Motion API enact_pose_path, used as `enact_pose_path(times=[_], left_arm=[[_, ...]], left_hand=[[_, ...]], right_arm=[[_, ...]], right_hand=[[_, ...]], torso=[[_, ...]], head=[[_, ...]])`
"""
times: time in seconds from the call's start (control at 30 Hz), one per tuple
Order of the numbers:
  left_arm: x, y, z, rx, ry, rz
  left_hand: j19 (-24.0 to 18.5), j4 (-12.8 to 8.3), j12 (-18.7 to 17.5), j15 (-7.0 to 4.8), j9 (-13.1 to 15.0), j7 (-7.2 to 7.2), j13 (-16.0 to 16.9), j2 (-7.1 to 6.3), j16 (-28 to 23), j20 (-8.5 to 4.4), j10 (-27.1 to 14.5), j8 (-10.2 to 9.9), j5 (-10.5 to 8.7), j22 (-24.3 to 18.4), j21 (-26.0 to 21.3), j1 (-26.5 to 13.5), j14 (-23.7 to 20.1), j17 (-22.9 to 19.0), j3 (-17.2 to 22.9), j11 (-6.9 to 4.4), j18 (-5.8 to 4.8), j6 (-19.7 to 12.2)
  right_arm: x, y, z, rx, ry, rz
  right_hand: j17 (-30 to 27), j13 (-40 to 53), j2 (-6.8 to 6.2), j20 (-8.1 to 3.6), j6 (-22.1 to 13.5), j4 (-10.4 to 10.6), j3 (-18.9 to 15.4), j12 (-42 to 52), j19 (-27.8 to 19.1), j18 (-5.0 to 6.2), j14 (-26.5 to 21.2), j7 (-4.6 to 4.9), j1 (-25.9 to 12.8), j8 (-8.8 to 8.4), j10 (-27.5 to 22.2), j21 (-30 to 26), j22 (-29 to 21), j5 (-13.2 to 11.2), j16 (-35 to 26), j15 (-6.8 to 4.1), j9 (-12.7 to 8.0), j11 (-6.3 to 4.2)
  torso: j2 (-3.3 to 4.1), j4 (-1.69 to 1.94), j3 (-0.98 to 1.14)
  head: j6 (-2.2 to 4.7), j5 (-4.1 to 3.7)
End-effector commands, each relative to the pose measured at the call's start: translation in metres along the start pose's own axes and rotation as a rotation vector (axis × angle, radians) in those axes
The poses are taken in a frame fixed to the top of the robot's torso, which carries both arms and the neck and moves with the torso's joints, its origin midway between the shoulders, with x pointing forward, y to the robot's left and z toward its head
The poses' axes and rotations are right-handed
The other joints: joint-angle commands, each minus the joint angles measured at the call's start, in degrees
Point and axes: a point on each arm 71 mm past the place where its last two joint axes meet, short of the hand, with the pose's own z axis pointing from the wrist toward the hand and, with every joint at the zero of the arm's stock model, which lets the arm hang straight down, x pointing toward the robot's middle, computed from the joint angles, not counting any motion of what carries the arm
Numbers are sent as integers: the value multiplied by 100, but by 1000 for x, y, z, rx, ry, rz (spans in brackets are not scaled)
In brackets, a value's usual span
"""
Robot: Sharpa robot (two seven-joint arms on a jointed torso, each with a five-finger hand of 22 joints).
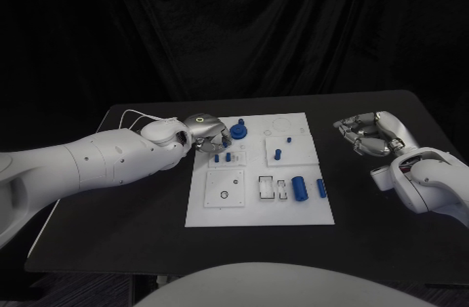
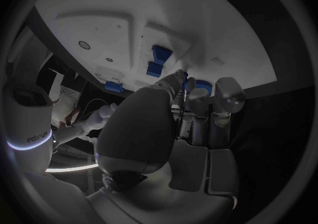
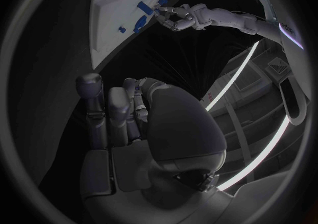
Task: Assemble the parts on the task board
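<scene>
Left hand (image 1: 203, 136) poised at the far-left part of the white task board (image 1: 259, 215), fingertips opening at a small blue peg (image 1: 238, 131), contact unclear; grip undeterminable. Right hand (image 1: 369, 134), fingers curled around nothing, waits off-board.

Two bulky white arms with smooth rounded shells and small dark screw holes. The left hand (image 1: 203, 132) is silver with a glowing ring on its back; the right hand (image 1: 369, 135) silver, segmented. Thin white cables loop at the left wrist.
</scene>
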Motion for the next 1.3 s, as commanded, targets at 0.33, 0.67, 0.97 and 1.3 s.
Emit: enact_pose_path(times=[0.33, 0.67, 0.97, 1.3], left_arm=[[7, 5, -5, -35, 11, 0], [-6, 18, -24, -50, -177, 44], [-22, 33, -57, -122, -327, 2], [-60, 37, -96, -135, -489, -454]], left_hand=[[-299, 132, -499, 146, -374, -392, -243, -176, -217, 90, -1016, -159, -258, 117, -674, -199, -354, -363, -154, 199, 110, -982], [-239, 106, -450, 129, -418, -452, -225, -217, -167, 88, -1064, -141, -220, 149, -624, -180, -303, -298, -208, 170, 100, -996], [-851, 166, -186, 143, -541, -456, -182, -260, -1215, 124, -1008, -117, -162, -154, -1710, -56, -1275, -1660, -236, 140, 228, -816], [-3138, 727, 153, 1085, -845, 485, -237, -221, -3515, 703, -1620, -130, -155, -867, -4090, -397, -3247, -2697, -698, 605, 4, -1197]], right_arm=[[1, -1, -1, 10, 4, -1], [-1, -1, -3, 8, 6, -15], [-10, 10, 0, -16, 8, -69], [-23, 57, 32, -20, 129, -229]], right_hand=[[-4, -10, -8, -5, -15, 1, 16, 4, -14, 48, -18, 27, 43, 28, -23, -25, 9, 23, -29, 2, 9, 0], [-19, -15, -18, -5, -22, -18, 23, 1, -18, 51, -24, 30, 55, 25, -33, -41, 7, 22, -42, 2, 9, 2], [-72, -74, -85, 1, -22, -94, 47, -77, -38, 53, -65, 40, 105, 30, -108, -77, 12, -9, -92, 12, 16, 15], [-265, -637, -244, 64, -111, -343, 56, -850, -172, 86, -219, 125, 265, 7, -371, -356, -3, -492, -262, 90, 32, 125]], torso=[[4, -4, -3], [1, 12, -3], [4, 7, -28], [11, 31, -43]], head=[[0, 28], [0, 52], [0, 154], [0, 326]])
